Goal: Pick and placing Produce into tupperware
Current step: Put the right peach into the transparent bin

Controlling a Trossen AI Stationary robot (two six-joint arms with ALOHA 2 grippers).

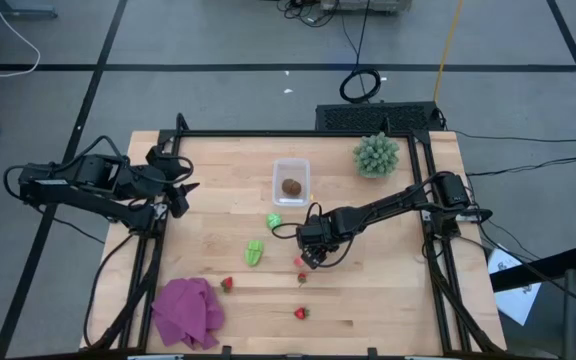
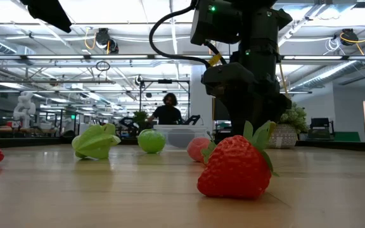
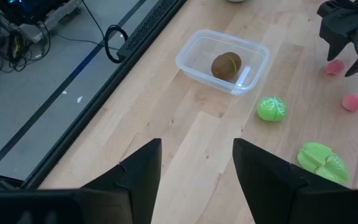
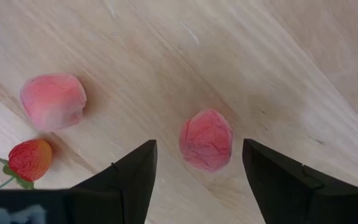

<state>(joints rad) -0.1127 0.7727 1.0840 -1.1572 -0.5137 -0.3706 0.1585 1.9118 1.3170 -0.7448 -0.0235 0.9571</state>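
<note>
- Two arms work over the wooden table [image 1: 368, 300]; the left hand [image 1: 181, 192] waits near the table's left edge, fingers [image 3: 143, 168] parted with nothing between them.
- The purple cloth [image 1: 187, 311] lies at the near left corner, with a strawberry [image 1: 227, 284] just beside it.
- Two light green pieces [image 1: 255, 252] [image 1: 274, 220] lie on the bare wood left of centre.
- The tupperware [image 1: 291, 182] stands behind them, holding the brown kiwi [image 1: 291, 186].
- The right hand [image 1: 313, 258] hangs low at mid-table, fingers [image 4: 129, 174] spread on either side of a pink piece [image 4: 206, 140], not clenched on it.
- A second pink piece [image 4: 53, 101] and a small strawberry [image 4: 28, 159] lie close by.
- Another strawberry [image 1: 300, 313] lies nearer the front edge.
- The spiky plant [image 1: 376, 154] stands at the far right.
</note>
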